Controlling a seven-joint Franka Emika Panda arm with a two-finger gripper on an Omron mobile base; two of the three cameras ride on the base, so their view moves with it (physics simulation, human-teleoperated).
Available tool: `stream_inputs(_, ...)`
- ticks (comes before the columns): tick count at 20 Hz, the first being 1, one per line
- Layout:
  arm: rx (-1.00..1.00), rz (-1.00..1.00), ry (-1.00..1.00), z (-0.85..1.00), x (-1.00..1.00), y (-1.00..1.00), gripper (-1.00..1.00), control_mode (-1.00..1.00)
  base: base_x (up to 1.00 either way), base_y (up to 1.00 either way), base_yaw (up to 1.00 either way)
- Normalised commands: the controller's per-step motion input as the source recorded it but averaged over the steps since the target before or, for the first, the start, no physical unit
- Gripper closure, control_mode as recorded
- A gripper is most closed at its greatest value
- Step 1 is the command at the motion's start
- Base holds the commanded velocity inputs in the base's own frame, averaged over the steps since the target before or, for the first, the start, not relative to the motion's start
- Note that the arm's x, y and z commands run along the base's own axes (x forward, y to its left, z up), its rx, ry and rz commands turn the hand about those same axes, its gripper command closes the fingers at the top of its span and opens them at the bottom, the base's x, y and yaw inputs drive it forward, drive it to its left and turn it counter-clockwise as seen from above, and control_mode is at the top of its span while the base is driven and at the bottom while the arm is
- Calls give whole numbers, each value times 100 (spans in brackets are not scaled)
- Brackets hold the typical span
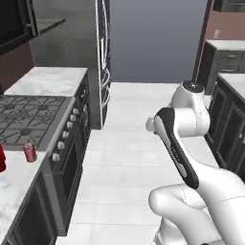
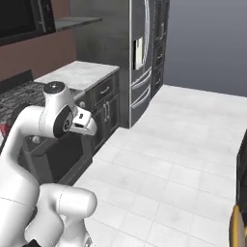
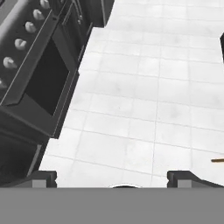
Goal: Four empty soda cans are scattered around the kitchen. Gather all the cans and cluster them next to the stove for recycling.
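Standing upright on the marble worktop [image 1: 14, 184], a patterned red soda can [image 1: 30, 152] is seen just beside the front corner of the stove [image 1: 33, 119], with a second red can [image 1: 2, 159] cut by the picture's left edge nearby. The gripper [image 3: 111, 178] is held wide apart and empty, aimed down at the tiled floor [image 3: 144, 87] beside the oven door [image 3: 41, 83].

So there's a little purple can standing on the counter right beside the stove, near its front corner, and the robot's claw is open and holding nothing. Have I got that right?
Nearly. The can is red, not purple, as the left base view shows. The rest holds: it stands on the counter beside the stove, near its front corner, and the gripper is open and holding nothing, as the hand view shows.
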Motion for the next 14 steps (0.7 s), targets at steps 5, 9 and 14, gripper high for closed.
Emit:
stream_inputs(5,0,0,0,0,0,0,-100,100,3,0,-44)
stream_inputs(9,0,0,0,0,0,0,-100,100,21,3,-39)
stream_inputs(14,0,0,0,0,0,0,-100,100,34,18,-34)
